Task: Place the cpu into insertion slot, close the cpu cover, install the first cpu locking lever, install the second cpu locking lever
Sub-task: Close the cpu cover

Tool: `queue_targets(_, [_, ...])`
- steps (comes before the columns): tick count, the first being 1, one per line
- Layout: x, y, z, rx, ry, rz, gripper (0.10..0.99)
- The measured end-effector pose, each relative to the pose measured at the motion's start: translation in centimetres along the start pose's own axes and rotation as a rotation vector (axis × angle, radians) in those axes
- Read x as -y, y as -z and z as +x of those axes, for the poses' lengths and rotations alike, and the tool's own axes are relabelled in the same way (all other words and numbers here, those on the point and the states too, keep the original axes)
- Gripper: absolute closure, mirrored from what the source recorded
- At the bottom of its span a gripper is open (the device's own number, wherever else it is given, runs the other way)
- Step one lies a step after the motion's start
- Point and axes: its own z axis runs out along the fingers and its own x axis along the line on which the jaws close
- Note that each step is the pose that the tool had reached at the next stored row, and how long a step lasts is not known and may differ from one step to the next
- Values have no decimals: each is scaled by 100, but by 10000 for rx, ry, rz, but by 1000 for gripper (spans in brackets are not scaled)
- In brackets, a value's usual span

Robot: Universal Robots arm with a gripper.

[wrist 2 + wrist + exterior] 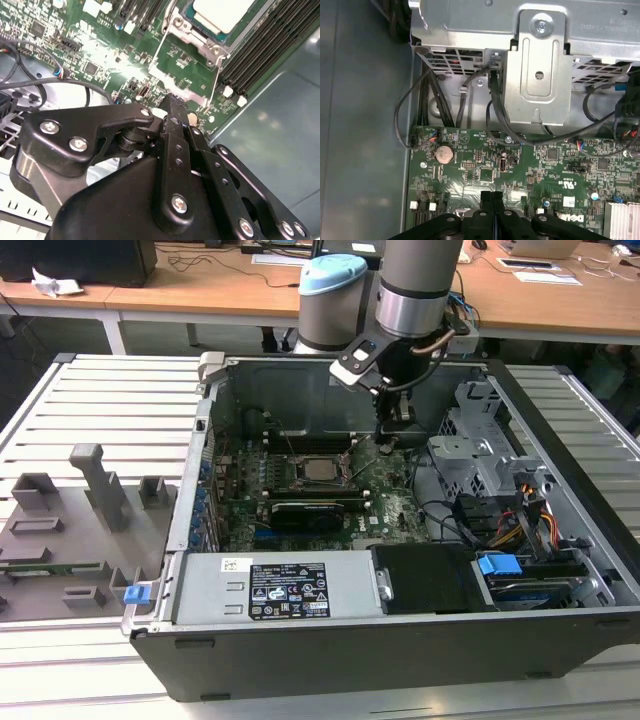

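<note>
Gripper (392, 437) shut: fingertips (486, 201) pressed together along one seam in the first wrist view, nothing clamped between them. Set low inside the open computer case (400, 650), just above the green motherboard (485, 175); contact with the board cannot be told.

Location of cpu (322, 468): seated flat in the insertion slot (294, 472), silver-grey top up. State of cpu cover (192, 35): apparently down around the chip, judged from the metal frame bordering it in the second wrist view.

Bearing from fingertips to socket: toward the exterior view's left, with a short strip of bare board between. Nearest socket part to the fingertips: a thin wire locking lever (216, 80), long axis along the socket edge beside the black memory slots (260, 45), free end toward the fingertips. Latched or free: cannot tell.

On the side away from the socket: metal drive cage (540, 65) and black cables (495, 100), near but apart from the fingers.
</note>
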Motion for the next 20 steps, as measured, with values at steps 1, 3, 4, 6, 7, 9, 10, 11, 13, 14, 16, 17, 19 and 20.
queue_targets(1, [-25,-8,2,1,3,17,980])
queue_targets(3, [-47,-22,4,8,0,40,980])
queue_targets(4, [-53,-41,5,8,1,60,980])
queue_targets(6, [-52,-84,5,6,0,98,980])
queue_targets(7, [-52,-101,5,5,-1,115,980])
queue_targets(9, [-50,-118,5,2,-1,147,980])
queue_targets(10, [-44,-121,5,3,-1,178,980])
queue_targets(11, [-36,-122,6,1,-1,179,980])
queue_targets(13, [-17,-122,6,1,-1,180,980])
queue_targets(14, [-13,-122,7,1,0,180,980])
queue_targets(16, [6,-122,9,1,0,180,980])
queue_targets(17, [14,-122,9,1,0,179,980])
queue_targets(19, [29,-121,10,1,0,180,980])
queue_targets(20, [38,-121,10,1,0,179,980])
